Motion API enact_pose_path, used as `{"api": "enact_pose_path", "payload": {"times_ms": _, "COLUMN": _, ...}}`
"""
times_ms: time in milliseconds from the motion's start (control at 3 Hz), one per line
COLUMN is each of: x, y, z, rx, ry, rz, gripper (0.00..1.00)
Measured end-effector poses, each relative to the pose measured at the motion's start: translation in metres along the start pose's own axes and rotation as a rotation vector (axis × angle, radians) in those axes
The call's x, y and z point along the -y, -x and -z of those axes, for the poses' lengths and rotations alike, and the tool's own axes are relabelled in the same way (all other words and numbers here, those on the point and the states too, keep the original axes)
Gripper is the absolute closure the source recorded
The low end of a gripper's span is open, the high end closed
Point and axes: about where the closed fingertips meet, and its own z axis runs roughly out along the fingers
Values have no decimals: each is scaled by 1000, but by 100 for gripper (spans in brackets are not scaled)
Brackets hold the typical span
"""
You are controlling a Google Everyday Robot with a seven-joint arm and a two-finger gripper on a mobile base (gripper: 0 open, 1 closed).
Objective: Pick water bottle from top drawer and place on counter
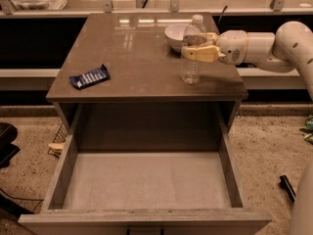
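The water bottle (191, 67), clear with a white cap, stands upright on the brown-grey counter (132, 58) near its right front corner. My gripper (199, 45) reaches in from the right, and its cream fingers (201, 53) are open around the bottle's upper body. The bottle's base rests on the counter surface. The top drawer (146, 180) is pulled fully open below the counter, and its pale speckled floor holds nothing.
A white bowl (176, 35) sits on the counter just behind the bottle. A dark blue snack packet (89, 77) lies at the counter's left front. My white arm (274, 45) extends over the counter's right edge. A shelf rail runs behind.
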Motion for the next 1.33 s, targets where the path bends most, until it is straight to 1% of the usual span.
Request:
{"api": "enact_pose_path", "payload": {"times_ms": 667, "x": -1, "y": 0, "z": -3, "rx": 1, "ry": 5, "rz": 0, "gripper": 8}}
{"api": "enact_pose_path", "payload": {"times_ms": 1000, "x": -1, "y": 0, "z": -6, "rx": 1, "ry": 9, "rz": 0, "gripper": 0}}
{"api": "enact_pose_path", "payload": {"times_ms": 1333, "x": -1, "y": 0, "z": -6, "rx": 1, "ry": 9, "rz": 0, "gripper": 0}}
